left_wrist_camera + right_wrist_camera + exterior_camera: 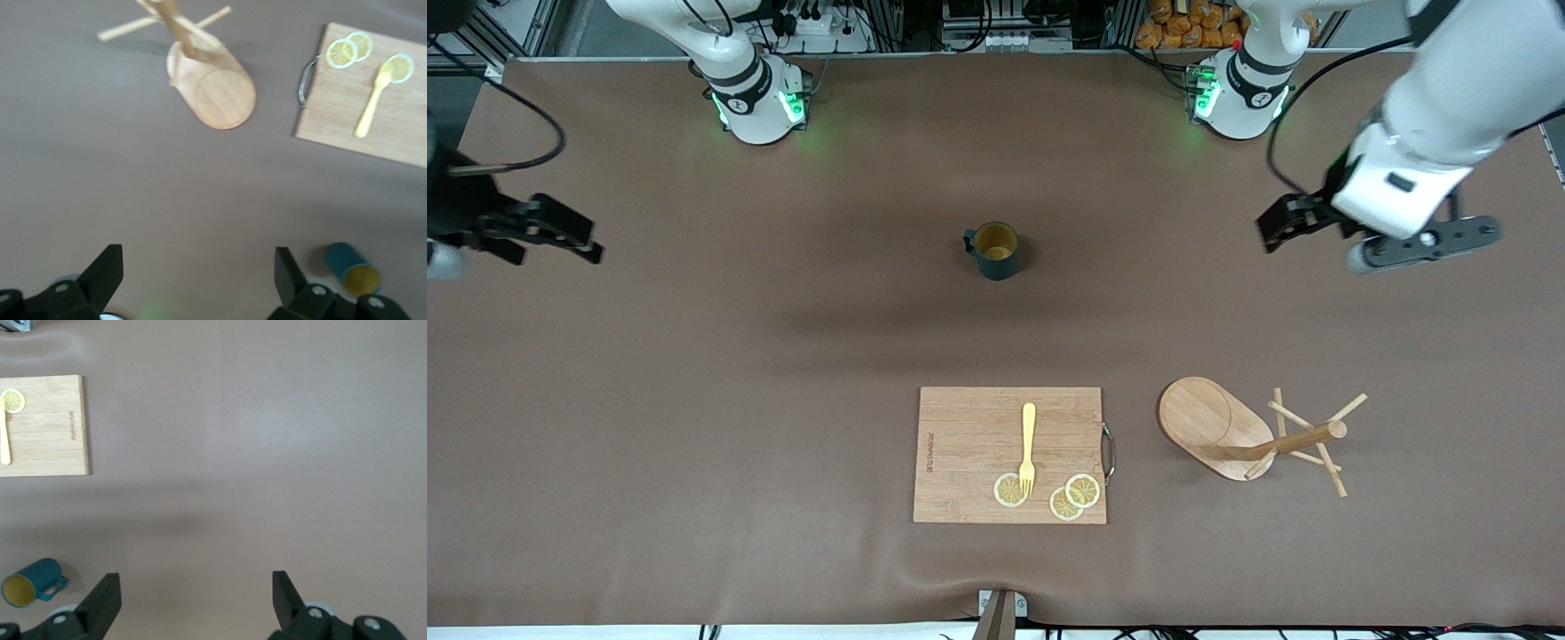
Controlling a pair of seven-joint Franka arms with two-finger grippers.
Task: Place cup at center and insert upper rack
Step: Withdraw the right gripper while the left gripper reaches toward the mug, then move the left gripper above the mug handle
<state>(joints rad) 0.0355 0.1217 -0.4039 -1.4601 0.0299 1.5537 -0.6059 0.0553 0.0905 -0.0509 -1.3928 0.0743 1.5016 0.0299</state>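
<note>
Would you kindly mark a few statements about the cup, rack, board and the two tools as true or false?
1. The cup stands upright on the table. True.
2. The rack stands upright on its base. False: it lies on its side.
3. A fork lies on the board. True.
4. The left tool holds the cup. False: it is open and empty, over bare table.
5. The right tool is open. True.
</note>
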